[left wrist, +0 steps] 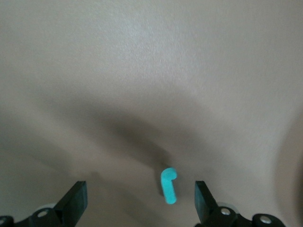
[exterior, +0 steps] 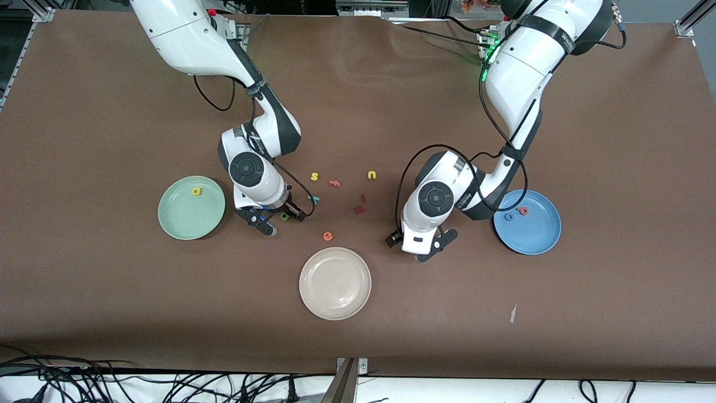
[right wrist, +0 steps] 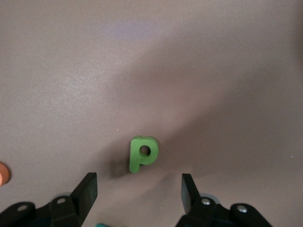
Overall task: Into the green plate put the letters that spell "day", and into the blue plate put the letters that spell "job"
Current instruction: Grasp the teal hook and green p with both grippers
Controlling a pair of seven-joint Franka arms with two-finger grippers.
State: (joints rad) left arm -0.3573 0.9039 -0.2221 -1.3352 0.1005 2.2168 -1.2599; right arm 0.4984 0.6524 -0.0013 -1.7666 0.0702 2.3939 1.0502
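The green plate (exterior: pixel 187 219) lies toward the right arm's end and holds a yellow letter (exterior: pixel 196 191). Beside it my right gripper (exterior: pixel 277 218) (right wrist: pixel 139 189) hangs low and open over the dark green "d" (exterior: pixel 285 216) (right wrist: pixel 142 153), which lies flat just past its fingertips. A teal letter (exterior: pixel 314 198) lies close by. The blue plate (exterior: pixel 534 236) holds a blue "o" (exterior: pixel 509 216) and a pink-red "p" (exterior: pixel 523 211). My left gripper (exterior: pixel 417 245) (left wrist: pixel 139 196) is open next to that plate, with the teal hooked "j" (left wrist: pixel 169 185) on the table between its fingers; the front view hides it.
A cream-white plate (exterior: pixel 335 285) sits nearest the front camera, with an orange "e" (exterior: pixel 328 236) just above it in view. Yellow "s" (exterior: pixel 314 177), yellow "u" (exterior: pixel 372 175), an orange-red letter (exterior: pixel 334 183) and two dark red letters (exterior: pixel 361 204) lie between the arms.
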